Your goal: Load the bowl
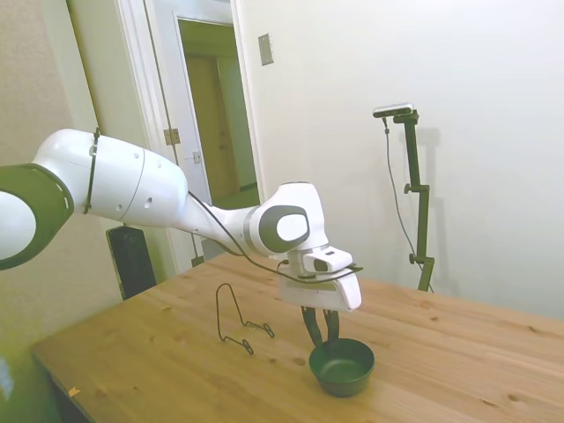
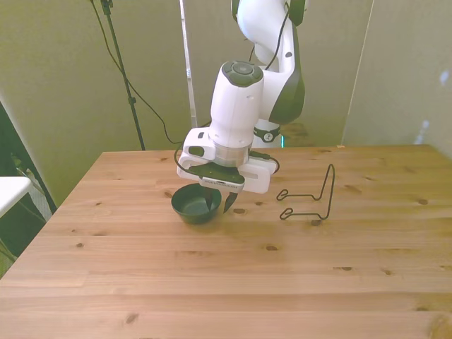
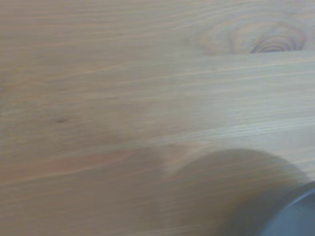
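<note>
Grasp step: the hand straddles the bowl's rim mid-worktop, fingers apart. Next, I judge: pinch, lift, carry to the rack.

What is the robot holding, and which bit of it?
The end effector straddles the rim of the green bowl, one finger inside and one outside. It is not gripped yet.
</note>
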You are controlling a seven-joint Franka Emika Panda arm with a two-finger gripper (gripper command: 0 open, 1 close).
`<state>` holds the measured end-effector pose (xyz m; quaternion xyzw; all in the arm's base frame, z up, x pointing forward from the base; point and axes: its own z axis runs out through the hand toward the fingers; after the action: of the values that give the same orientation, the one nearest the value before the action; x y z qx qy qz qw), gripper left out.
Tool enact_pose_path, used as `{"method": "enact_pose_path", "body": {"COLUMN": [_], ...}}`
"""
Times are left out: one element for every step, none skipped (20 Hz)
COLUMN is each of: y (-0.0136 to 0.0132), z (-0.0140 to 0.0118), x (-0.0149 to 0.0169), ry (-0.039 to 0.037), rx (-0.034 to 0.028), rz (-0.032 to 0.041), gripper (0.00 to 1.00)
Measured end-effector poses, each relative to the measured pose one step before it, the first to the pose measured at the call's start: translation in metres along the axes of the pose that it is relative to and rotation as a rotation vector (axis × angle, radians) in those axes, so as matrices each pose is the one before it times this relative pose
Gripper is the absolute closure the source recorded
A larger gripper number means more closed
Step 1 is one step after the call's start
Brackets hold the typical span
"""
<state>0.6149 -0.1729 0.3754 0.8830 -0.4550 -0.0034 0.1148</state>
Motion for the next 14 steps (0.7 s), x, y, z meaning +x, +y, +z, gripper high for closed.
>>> {"method": "enact_pose_path", "body": {"y": [-0.00081,-0.00048,-0.00003,-0.00002,0.00002,-0.00001,-0.00006,-0.00014,-0.0002,-0.00035,-0.00052,-0.00043,-0.00049,-0.00055], "z": [0.0,0.00011,0.00008,0.00002,-0.00007,-0.00004,-0.00001,-0.00008,-0.00023,-0.00038,-0.00119,-0.00211,-0.00307,-0.00427], "x": [-0.00093,-0.00054,-0.00018,-0.00008,0.00003,0.00001,-0.00005,-0.00009,-0.00007,-0.00039,-0.00061,-0.00075,-0.00131,-0.00265], "ry": [-0.00132,-0.00084,-0.00081,-0.00034,-0.00004,0.00002,0.0,0.00006,-0.00045,-0.00369,-0.00486,-0.00019,0.00062,-0.00162], "rx": [-0.00115,-0.00092,-0.00083,-0.00035,-0.00007,0.00002,0.00003,0.00017,0.00101,0.00296,0.0062,0.00465,0.00512,0.00782], "rz": [0.00065,0.00027,0.00024,0.00022,0.00063,0.00055,0.00036,-0.00013,0.00039,0.00184,0.00306,0.00025,-0.00101,-0.00149], "gripper": [1.0,1.0,1.0,1.0,1.0,1.0,1.0,1.0,1.0,1.0,1.0,1.0,1.0,1.0]}}
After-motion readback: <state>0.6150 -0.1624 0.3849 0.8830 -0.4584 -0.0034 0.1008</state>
